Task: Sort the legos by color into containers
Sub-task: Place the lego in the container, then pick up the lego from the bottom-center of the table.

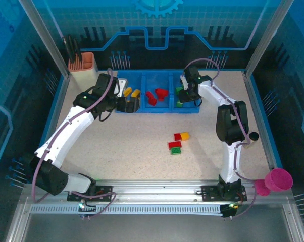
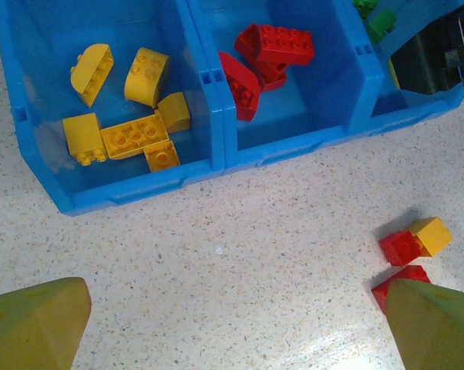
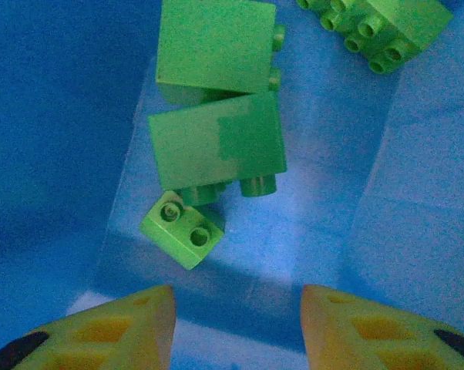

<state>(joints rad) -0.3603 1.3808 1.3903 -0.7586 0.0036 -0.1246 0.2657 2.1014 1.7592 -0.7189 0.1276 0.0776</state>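
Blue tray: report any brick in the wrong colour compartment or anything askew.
Nothing stands out in the tray: yellow bricks lie in the left compartment, red bricks in the middle, green bricks in the right.

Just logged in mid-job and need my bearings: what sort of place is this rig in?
Probably an enclosed robot lab cell: aluminium frame posts, blue printed wall panels with a gear graphic, and a speckled tabletop with a mounting rail along its near edge.
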